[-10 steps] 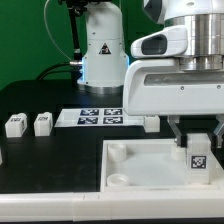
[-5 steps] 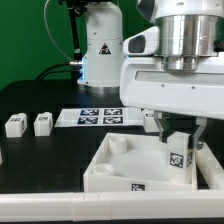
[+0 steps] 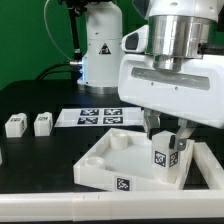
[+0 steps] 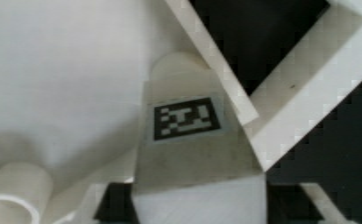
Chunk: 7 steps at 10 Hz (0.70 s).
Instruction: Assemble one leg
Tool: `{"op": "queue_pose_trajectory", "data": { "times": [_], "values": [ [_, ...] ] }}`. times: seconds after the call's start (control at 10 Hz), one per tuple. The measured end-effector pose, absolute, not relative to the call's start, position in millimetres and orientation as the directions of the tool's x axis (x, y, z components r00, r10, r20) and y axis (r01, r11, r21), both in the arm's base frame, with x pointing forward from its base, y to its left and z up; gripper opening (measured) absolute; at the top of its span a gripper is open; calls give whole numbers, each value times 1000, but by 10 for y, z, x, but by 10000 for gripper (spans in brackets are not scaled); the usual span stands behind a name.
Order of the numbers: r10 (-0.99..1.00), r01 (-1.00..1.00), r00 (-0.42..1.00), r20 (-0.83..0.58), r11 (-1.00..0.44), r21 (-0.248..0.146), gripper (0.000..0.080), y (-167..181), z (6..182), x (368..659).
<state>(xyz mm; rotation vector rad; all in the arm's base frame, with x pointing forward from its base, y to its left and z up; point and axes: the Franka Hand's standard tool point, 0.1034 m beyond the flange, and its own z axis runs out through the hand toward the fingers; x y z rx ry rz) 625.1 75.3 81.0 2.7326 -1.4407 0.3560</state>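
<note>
**One leg held over the big white panel**

In the exterior view, the pincer (image 3: 166,140) is closed on one leg (image 3: 163,156). The leg has a black-and-white tag on its face and stands a bit tilted inside the big white panel (image 3: 125,168). The panel sits turned on the black bench (image 3: 40,160). One round socket (image 3: 121,141) shows in its far corner. Two more legs (image 3: 15,124) (image 3: 42,123) wait on the bench, well apart from the panel, at the exterior view's left. One marker board (image 3: 96,117) lies flat behind.

In the wrist view, one leg (image 4: 192,120) with its tag fills the middle. One round socket (image 4: 14,195) shows near it. The panel's rim (image 4: 284,80) runs just beside the leg.
</note>
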Motion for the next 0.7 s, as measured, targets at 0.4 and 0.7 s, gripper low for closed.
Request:
{"op": "queue_pose_trajectory", "data": {
  "times": [0.4,0.7],
  "values": [
    [-810,-818,545,216,-570,-78,627,755,808,6250],
    [-810,-818,545,216,-571,-78,648,756,808,6250]
  ]
}}
